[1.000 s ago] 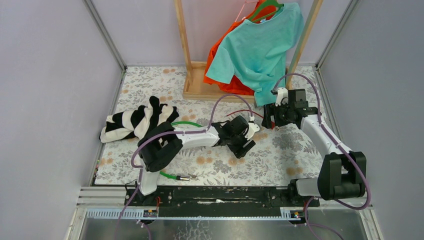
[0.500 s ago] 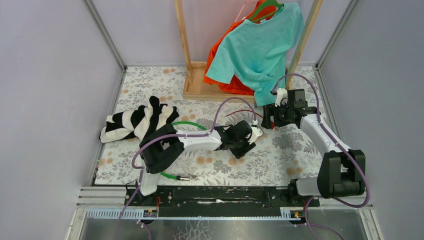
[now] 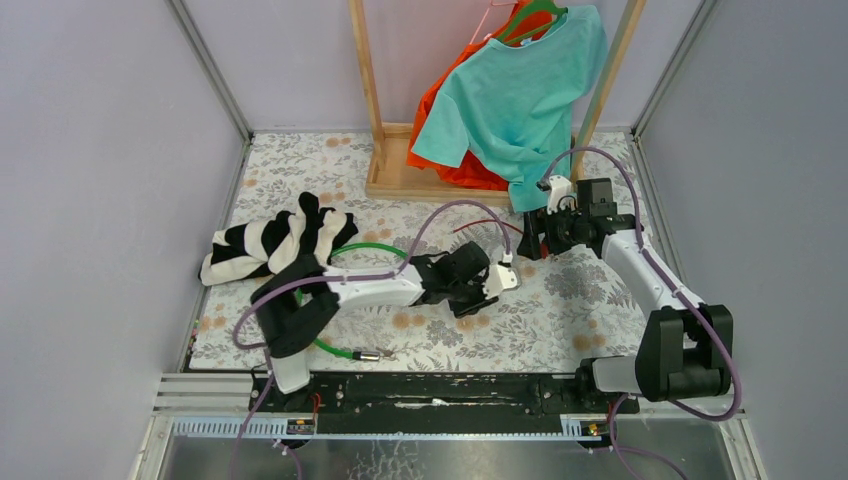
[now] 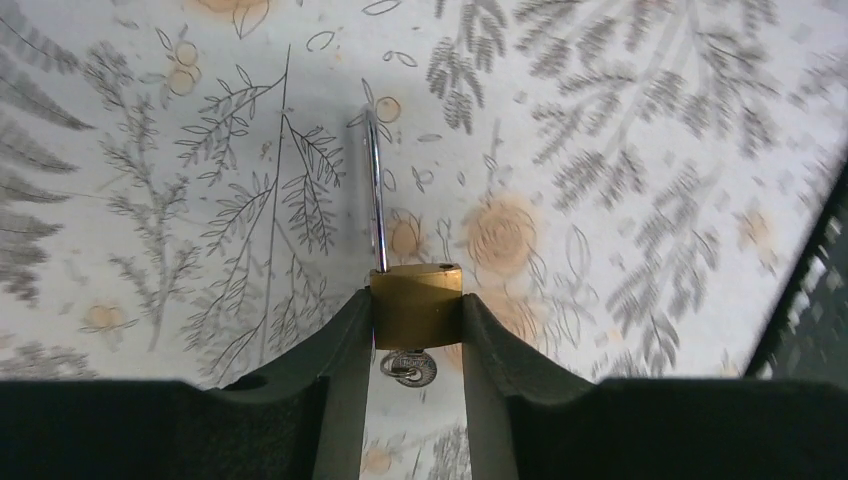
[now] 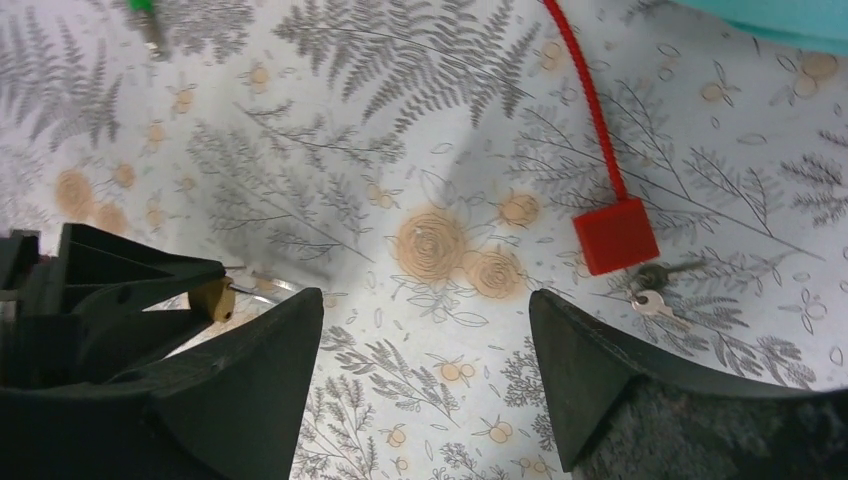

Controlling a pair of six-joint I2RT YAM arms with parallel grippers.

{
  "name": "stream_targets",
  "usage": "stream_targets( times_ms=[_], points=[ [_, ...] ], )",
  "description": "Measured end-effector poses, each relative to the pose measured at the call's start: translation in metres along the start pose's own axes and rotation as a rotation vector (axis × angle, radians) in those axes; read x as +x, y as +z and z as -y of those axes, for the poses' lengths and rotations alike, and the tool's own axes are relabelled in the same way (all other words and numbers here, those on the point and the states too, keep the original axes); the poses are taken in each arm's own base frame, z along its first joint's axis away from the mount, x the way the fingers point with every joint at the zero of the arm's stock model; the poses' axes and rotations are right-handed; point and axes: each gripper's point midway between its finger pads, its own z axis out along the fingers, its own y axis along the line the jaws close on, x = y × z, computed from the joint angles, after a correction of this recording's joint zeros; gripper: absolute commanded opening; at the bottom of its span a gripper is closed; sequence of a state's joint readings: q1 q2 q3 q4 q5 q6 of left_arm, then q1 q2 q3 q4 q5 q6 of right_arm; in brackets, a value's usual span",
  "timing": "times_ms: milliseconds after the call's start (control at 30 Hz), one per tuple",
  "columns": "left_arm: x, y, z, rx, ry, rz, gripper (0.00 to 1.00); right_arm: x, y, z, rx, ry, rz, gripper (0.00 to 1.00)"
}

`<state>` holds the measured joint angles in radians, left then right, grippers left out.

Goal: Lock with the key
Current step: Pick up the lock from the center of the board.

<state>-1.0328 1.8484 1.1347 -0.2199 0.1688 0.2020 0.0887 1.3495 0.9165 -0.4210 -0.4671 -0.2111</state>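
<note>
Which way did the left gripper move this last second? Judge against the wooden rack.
Yes, slightly: the left gripper drew back toward the arm bases, away from the wooden rack.

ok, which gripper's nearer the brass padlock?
Left. The left gripper has the brass padlock pinched between its fingers, one on each side of the body. The right gripper hangs open off to one side, clear of it.

The small brass padlock (image 4: 416,306) sat clamped in the jaws of the left gripper (image 4: 416,297), its steel shackle pointing straight away. The small silver keys (image 5: 652,297) lay flat beside a red square tag (image 5: 615,235).
</note>
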Motion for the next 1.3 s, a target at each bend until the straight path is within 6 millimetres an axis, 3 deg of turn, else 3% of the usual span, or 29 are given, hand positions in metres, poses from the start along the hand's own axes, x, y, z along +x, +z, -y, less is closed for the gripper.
stream_targets(
  times_ms=[200,400,533,767,1033,1300],
  points=[
    [-0.035,-0.061,-0.007,0.062,0.155,0.139,0.00,-0.011,-0.014,-0.035,-0.181,-0.125,0.072,0.79],
    [-0.061,-0.124,-0.042,0.062,0.212,0.239,0.00,-0.007,-0.039,-0.086,-0.476,-0.228,0.090,0.72],
    [-0.072,-0.150,-0.036,0.092,0.265,0.286,0.00,-0.027,-0.064,-0.117,-0.624,-0.316,0.155,0.70],
    [-0.074,-0.174,-0.018,0.148,0.304,0.329,0.00,-0.027,-0.069,-0.161,-0.733,-0.450,0.148,0.60],
    [-0.073,-0.178,-0.010,0.186,0.301,0.336,0.00,-0.017,-0.071,-0.182,-0.755,-0.544,0.149,0.46],
    [-0.073,-0.178,-0.006,0.209,0.300,0.343,0.00,-0.012,-0.065,-0.185,-0.741,-0.587,0.139,0.29]
  ],
)
